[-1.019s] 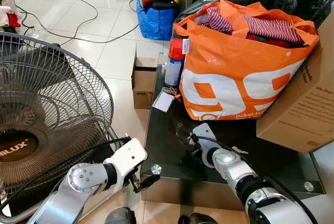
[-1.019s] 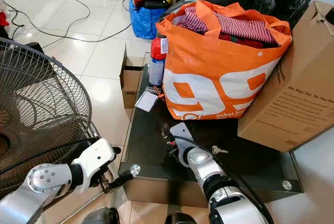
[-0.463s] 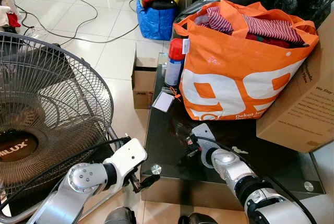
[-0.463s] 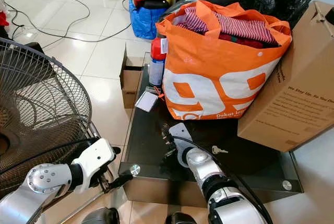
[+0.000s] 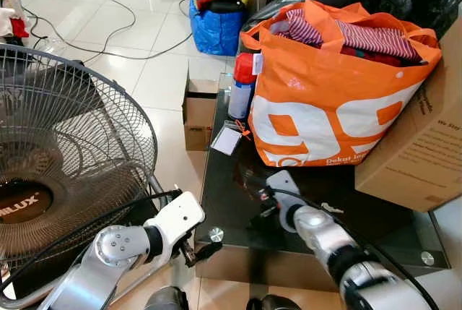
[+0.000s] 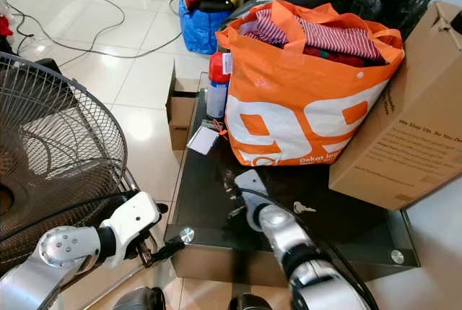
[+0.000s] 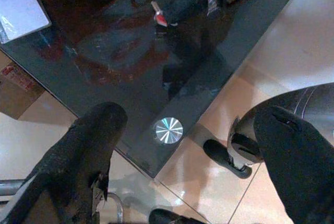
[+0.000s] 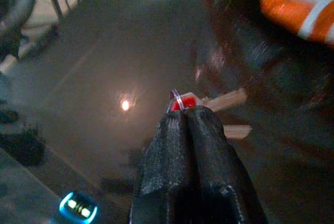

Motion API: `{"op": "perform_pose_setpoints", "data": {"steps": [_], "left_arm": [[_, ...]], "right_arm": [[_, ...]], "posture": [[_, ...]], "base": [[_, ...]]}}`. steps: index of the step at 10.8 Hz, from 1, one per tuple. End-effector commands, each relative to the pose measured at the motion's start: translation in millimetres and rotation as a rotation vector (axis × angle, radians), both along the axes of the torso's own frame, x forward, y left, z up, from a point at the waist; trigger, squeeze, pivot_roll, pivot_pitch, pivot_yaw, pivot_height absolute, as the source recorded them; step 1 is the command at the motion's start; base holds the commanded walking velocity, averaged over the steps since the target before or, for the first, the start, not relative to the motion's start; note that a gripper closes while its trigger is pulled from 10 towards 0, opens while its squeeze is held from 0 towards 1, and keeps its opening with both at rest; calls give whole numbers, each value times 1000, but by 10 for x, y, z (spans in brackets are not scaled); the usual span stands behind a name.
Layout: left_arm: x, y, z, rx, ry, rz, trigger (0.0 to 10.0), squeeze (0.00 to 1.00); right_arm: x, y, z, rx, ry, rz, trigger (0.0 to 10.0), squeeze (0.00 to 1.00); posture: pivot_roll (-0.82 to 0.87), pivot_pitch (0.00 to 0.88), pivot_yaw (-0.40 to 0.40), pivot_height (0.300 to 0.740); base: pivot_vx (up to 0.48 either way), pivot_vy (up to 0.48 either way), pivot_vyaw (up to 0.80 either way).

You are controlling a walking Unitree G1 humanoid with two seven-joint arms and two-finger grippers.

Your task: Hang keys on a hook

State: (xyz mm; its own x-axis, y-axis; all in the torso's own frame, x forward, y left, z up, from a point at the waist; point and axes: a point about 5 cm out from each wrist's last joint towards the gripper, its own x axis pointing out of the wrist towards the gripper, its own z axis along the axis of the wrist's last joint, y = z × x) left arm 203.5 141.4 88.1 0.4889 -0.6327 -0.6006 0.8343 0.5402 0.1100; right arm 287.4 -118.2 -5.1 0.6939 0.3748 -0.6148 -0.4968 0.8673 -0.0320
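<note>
A: Where are the keys?

B: Pinched in the right gripper (image 8: 183,110), just over the dark glass table (image 5: 224,209), in front of the orange bag (image 5: 328,100). The right wrist view shows the two black fingers pressed together on the keys (image 8: 183,100): a red tag, a thin ring and one pale blade sticking out sideways. The second blade below it looks like its reflection in the glass.

A: And the left gripper?

B: The left gripper (image 7: 188,145) hangs beside the table's near corner with its fingers spread wide, holding nothing. Beneath it are the glass edge and one round metal stud (image 7: 168,130).

A: How would you handle this step?

B: The grip is only on the tag end, so I'd judge the bunch could swing or slip. Lift slowly, straight up off the glass, keep the ring hanging free below the fingers, and steer well apart from the bag and the cardboard box (image 5: 419,144) before turning. I can't make out any hook here, so finding one comes next.

A: Count things for me.

B: One bunch in the gripper, and one more small key (image 6: 303,208) lying loose on the glass near the right arm. One orange bag full of striped cloth, one large cardboard box, one small open box (image 5: 199,111) on the floor, one red-capped spray can (image 5: 241,86), one white card (image 5: 226,140), one blue bag (image 5: 215,24), one standing fan (image 5: 65,158).
</note>
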Motion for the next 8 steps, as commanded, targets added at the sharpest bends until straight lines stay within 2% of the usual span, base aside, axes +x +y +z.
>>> {"op": "perform_pose_setpoints", "data": {"steps": [1,3,4,5,6,7,8], "left_arm": [[29,-11,13,-4,-22,8,10000,0],[97,-17,25,-31,-62,69,10000,0],[175,-12,79,-61,-120,139,10000,0],[235,-5,118,-79,-168,190,10000,0],[370,26,207,-124,-252,314,10000,0],[462,42,289,-170,-290,397,10000,0],[493,30,359,-203,-300,429,10000,0]], "right_arm": [[47,-93,99,26,-32,-14,0,0],[31,-305,331,104,-102,-71,0,0],[-35,-437,511,148,-152,-126,0,0],[-85,-498,607,171,-172,-163,0,0],[-178,-572,785,210,-223,-227,0,0],[-280,-631,953,248,-283,-314,0,0],[-385,-656,1089,277,-336,-389,0,0]], "posture": [[-56,68,-78,740],[-62,21,-76,740],[-65,0,-70,740],[-66,0,-66,740],[-69,0,-50,740],[-62,0,-38,740],[-56,0,-34,740]], "base": [[0,0,0],[0,0,0],[0,0,0],[0,0,0],[0,0,0],[0,0,0],[0,0,0]]}}
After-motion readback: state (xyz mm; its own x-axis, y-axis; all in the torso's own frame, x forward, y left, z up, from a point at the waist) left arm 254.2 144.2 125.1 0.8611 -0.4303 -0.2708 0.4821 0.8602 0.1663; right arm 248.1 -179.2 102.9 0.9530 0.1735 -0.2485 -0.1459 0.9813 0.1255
